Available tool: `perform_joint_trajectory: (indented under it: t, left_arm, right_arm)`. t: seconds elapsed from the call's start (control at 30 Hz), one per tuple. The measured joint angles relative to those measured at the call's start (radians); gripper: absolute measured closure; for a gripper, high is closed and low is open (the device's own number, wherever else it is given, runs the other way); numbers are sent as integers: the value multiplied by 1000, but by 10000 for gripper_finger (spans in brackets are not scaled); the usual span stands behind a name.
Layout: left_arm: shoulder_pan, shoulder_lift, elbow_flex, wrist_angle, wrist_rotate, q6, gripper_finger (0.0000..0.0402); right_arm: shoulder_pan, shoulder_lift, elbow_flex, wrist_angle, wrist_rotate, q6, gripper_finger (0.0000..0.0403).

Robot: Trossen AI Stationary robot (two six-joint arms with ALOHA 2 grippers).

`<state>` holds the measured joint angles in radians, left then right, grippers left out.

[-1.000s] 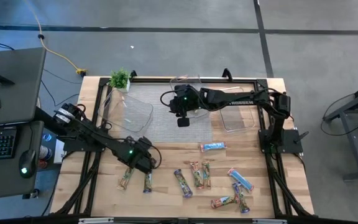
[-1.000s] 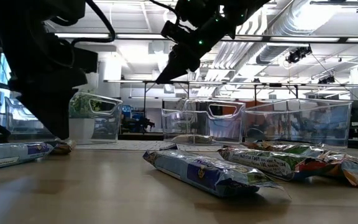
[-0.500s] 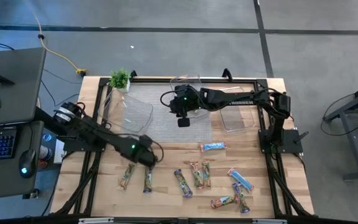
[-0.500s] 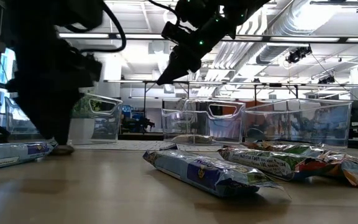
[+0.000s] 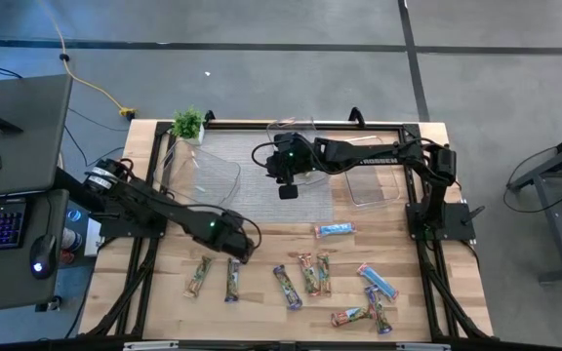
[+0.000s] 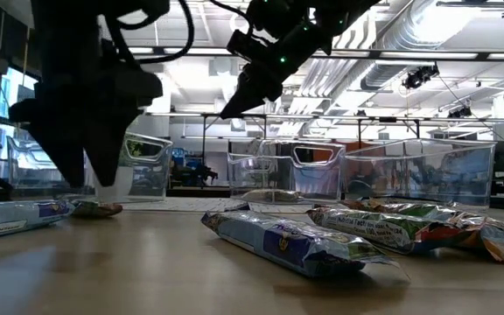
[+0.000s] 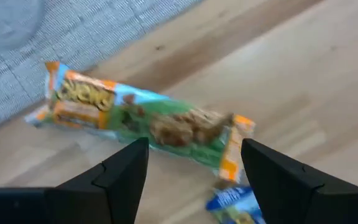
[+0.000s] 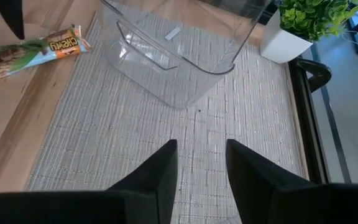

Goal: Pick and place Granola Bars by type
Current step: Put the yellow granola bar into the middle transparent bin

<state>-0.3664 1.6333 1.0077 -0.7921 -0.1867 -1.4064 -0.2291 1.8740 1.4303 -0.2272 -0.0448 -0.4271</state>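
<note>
Left end effector (image 5: 233,247), fingers spread, hovers over a green-and-orange wrapped granola bar (image 7: 143,120) labelled "CHEWY", lying on the wooden bench (image 5: 261,312) toward seven o'clock. Right end effector (image 5: 288,185), spread, waits over the grey woven mat (image 5: 261,195).

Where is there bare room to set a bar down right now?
The grey mat is bare between the left tub and the right pincer. The wood along the front right is crowded with granola bars. The left pincer hovers over two more.

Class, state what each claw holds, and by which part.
Nothing. The left claw hangs open over a green bar; the right claw is open above the mat.
</note>
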Motion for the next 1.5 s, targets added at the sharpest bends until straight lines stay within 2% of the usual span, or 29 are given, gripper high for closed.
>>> perform_joint_trajectory:
  t: [0.1, 0.2, 0.4, 0.47, 0.63, 0.7, 0.8, 0.93, 1.1, 1.5]
  left_arm:
    - [0, 0, 22, 12, 51, -15, 149]
    - [-1, 0, 23, -3, 76, -107, 149]
    - [0, 12, 9, 7, -24, -296, 149]
    - [0, 23, -7, 26, -25, -333, 150]
    - [0, 43, -36, 4, 60, -382, 150]
    - [0, 41, -44, 7, 55, -383, 150]
    - [0, 41, -48, 0, -7, -365, 150]
    - [0, 41, -49, 2, -58, -213, 150]
    - [0, 41, -49, 18, -65, -38, 150]
    - [0, 41, -49, 269, -53, 706, 150]
  right_arm:
    - [0, 0, -16, 21, -41, 0, 283]
    - [0, 1, -33, 28, -71, 0, 283]
    - [0, 2, -81, 69, -75, -1, 283]
    - [0, 2, -87, 76, -75, -3, 283]
    - [6, 2, -87, 99, -35, -8, 283]
    - [11, 2, -87, 110, -16, -8, 283]
    - [14, 2, -87, 115, -14, -8, 283]
    - [14, 2, -87, 107, -15, -8, 283]
    - [14, 2, -87, 98, -14, -22, 283]
    - [14, 1, -87, 112, -15, -23, 283]
